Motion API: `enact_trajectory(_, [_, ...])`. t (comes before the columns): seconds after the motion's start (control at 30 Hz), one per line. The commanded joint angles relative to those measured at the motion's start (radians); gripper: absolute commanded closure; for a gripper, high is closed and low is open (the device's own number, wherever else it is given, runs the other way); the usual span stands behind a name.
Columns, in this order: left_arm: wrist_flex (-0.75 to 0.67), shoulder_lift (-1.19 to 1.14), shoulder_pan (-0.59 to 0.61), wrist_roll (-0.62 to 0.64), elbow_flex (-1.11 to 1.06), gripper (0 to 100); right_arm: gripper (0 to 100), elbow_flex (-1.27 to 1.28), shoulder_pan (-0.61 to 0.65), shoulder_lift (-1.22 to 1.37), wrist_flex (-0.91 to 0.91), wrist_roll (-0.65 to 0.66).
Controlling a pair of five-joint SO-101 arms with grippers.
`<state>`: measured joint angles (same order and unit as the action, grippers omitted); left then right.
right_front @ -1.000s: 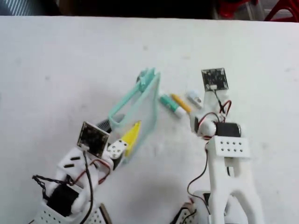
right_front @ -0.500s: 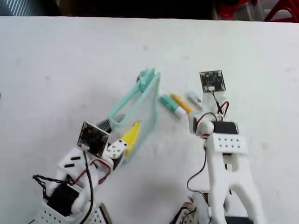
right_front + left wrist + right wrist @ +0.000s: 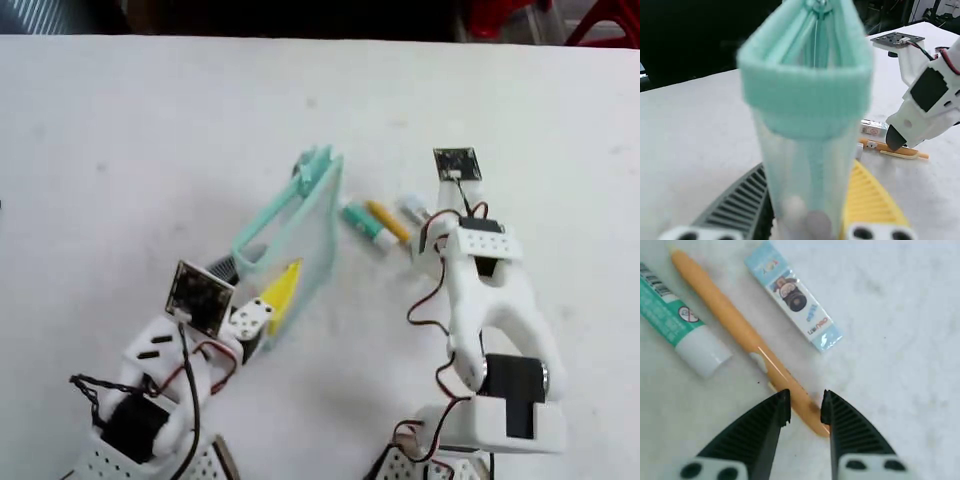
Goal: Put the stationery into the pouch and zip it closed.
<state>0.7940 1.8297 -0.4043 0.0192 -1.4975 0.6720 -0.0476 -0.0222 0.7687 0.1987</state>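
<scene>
A mint-green translucent pouch (image 3: 295, 225) stands on edge left of centre, its zipper open along the top. My left gripper (image 3: 265, 300) is shut on its near end, and in the left wrist view the pouch (image 3: 807, 100) sits between a grey and a yellow finger. To its right lie a green glue stick (image 3: 365, 225), an orange pen (image 3: 388, 220) and a small pale-blue eraser (image 3: 412, 208). My right gripper (image 3: 805, 407) hangs just over the pen (image 3: 730, 320), narrowly open, with the pen's near end between its black fingers. The glue stick (image 3: 670, 315) and eraser (image 3: 795, 295) flank the pen.
The white table (image 3: 150, 120) has wide bare areas at the left, back and far right. Its back edge (image 3: 320, 36) borders a dark room. The right gripper (image 3: 895, 142) appears in the left wrist view, close beside the pouch.
The right arm has stretched forward and tipped its wrist down over the pen. The left arm and pouch have not moved.
</scene>
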Motion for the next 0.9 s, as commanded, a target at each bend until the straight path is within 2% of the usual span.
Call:
enact_trajectory(0.0, [-0.023,-0.007,-0.016,-0.006,0.006,82,89.7,-0.044,0.010,0.018,-0.035,0.068])
enact_trajectory(0.07, [-0.023,-0.007,-0.016,-0.006,0.006,82,92.3,-0.046,0.012,0.025,-0.033,0.089])
enact_trajectory(0.13, [-0.023,-0.007,-0.016,-0.006,0.006,82,99.1,-0.046,0.012,0.027,-0.033,0.097])
enact_trajectory(0.57, [-0.023,-0.007,-0.016,-0.006,0.006,82,97.7,-0.055,0.022,0.027,-0.036,0.091])
enact_trajectory(0.73, [-0.023,-0.007,-0.016,-0.006,0.006,82,88.2,-0.078,0.070,0.028,-0.031,0.097])
enact_trajectory(0.87, [-0.023,-0.007,-0.016,-0.006,0.006,82,87.9,-0.087,0.108,0.036,-0.036,0.098])
